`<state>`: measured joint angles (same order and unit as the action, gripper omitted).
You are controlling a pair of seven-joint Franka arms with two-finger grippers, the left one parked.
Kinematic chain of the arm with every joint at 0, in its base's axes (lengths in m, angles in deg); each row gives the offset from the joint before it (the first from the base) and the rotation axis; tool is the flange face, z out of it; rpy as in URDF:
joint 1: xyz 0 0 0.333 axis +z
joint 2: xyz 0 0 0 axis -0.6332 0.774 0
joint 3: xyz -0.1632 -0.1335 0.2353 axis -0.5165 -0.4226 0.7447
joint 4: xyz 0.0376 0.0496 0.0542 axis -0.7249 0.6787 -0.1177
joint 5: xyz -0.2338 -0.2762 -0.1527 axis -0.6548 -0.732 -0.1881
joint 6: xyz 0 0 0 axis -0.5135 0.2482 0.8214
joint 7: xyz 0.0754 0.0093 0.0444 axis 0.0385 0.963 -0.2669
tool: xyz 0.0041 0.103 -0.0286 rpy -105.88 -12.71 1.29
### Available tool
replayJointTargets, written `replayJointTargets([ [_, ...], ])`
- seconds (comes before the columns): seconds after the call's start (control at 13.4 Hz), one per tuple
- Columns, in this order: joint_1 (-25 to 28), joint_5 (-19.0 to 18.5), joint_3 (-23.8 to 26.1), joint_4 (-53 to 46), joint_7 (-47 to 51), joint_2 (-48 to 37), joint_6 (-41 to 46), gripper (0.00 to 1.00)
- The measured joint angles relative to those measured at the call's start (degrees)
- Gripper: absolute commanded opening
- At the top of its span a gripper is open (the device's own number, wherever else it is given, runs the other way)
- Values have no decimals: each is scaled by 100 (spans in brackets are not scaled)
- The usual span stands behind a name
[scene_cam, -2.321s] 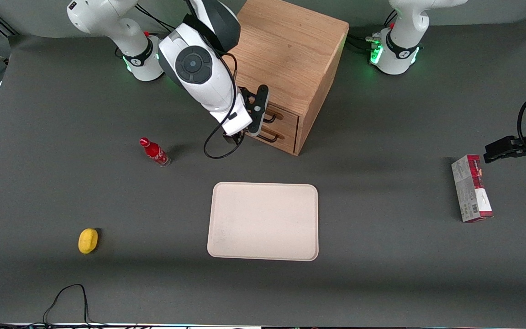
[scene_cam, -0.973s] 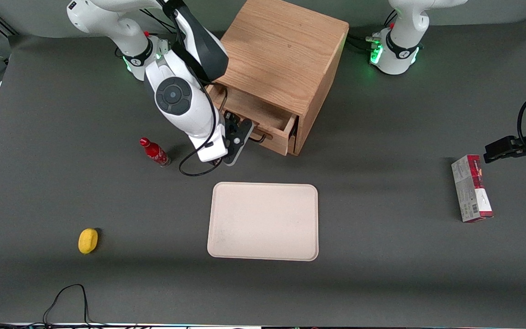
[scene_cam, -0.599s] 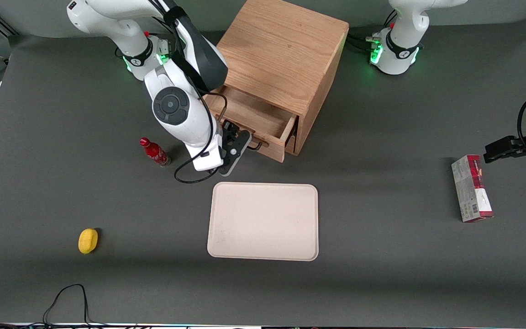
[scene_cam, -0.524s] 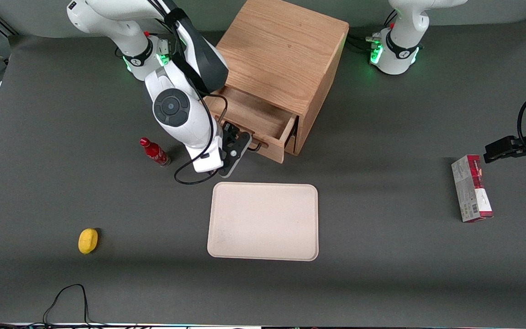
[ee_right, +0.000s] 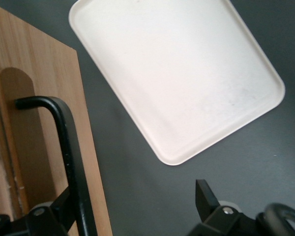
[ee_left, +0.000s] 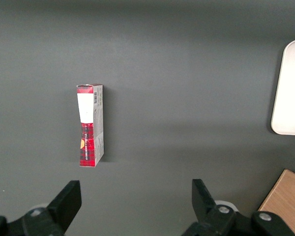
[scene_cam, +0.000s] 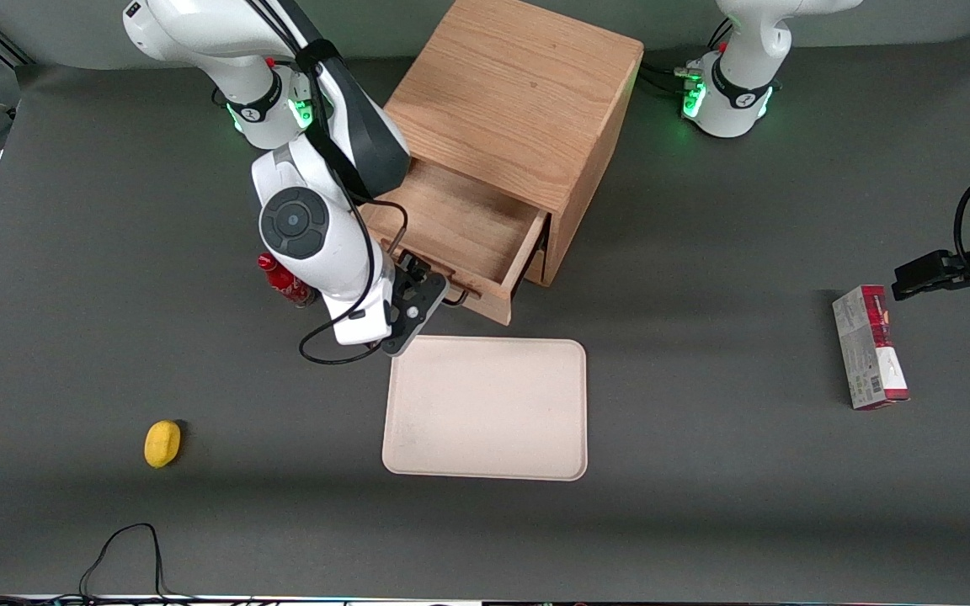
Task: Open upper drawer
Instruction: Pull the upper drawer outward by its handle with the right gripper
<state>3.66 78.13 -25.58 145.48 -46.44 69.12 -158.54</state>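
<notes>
The upper drawer (scene_cam: 451,223) of the wooden cabinet (scene_cam: 519,93) stands pulled well out, and its plain wooden inside shows. My right gripper (scene_cam: 418,296) is at the drawer front, nearer the front camera than the cabinet. In the right wrist view the gripper (ee_right: 132,196) is open, with its fingers wide apart. The thin black wire handle (ee_right: 71,147) runs between the fingers, close against one finger (ee_right: 64,209). The drawer front (ee_right: 39,78) shows beside it. The lower drawer is mostly hidden under the open one.
A cream tray (scene_cam: 485,408) lies just nearer the front camera than the drawer front, and it also shows in the right wrist view (ee_right: 177,73). A red bottle (scene_cam: 283,284) stands beside my arm. A yellow object (scene_cam: 162,443) and a red-and-grey box (scene_cam: 868,345) lie farther out.
The upper drawer went from shut to pulled far out toward the front camera. My gripper moved with the handle toward the tray's corner.
</notes>
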Motion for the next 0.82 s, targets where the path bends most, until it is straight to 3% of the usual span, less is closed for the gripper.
replayJointTargets([
  [0.82,-416,-52,-150,-861,-126,593,301,100],
])
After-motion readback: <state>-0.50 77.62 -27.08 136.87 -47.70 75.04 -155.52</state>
